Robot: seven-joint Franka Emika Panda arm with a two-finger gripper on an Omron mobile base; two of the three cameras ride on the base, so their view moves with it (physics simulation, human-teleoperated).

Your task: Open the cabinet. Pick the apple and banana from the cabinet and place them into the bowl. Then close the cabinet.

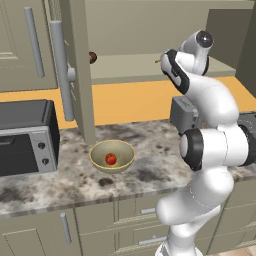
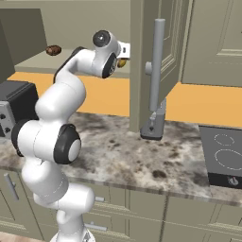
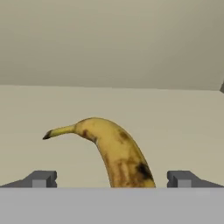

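The cabinet (image 1: 150, 70) stands open, its left door (image 1: 77, 75) swung out over the counter. My arm reaches onto the cabinet shelf. In the hand view the banana (image 3: 116, 153), yellow with brown marks, lies on the beige shelf with its stem pointing left. My gripper (image 3: 111, 178) is open, one fingertip (image 3: 40, 178) on each side of the banana with a gap to both. A bit of the banana (image 2: 122, 63) shows beside my hand in the right base view. The bowl (image 1: 100, 150) sits on the counter below the left door with the red apple (image 1: 111, 159) inside it.
A small dark brown round object (image 1: 92, 57) lies at the shelf's left end. A toaster oven (image 1: 25, 137) stands left of the bowl, a toaster (image 1: 184, 112) behind my arm. The right door (image 2: 160, 61) hangs open over the counter, with a cooktop (image 2: 224, 156) to its right.
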